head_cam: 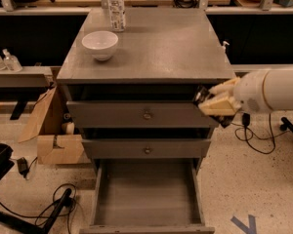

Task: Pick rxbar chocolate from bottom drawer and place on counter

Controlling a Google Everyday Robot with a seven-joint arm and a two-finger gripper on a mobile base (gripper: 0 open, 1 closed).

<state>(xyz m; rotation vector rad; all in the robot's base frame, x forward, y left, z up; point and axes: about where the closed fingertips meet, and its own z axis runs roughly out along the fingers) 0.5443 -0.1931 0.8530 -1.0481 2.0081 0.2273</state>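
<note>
My gripper (208,101) hangs at the cabinet's right front corner, level with the top drawer front and just below the counter (161,45). Its pale fingers (219,106) are shut on the rxbar chocolate (201,95), a small black bar which sticks out past them to the left and below. The bottom drawer (146,199) is pulled out below, and its grey floor is bare. The white arm reaches in from the right edge.
A white bowl (100,44) and a clear water bottle (116,8) stand on the counter's back left. Two shut drawer fronts with knobs (147,115) sit above the open drawer. A cardboard box (53,130) and cables (44,208) lie on the floor at left.
</note>
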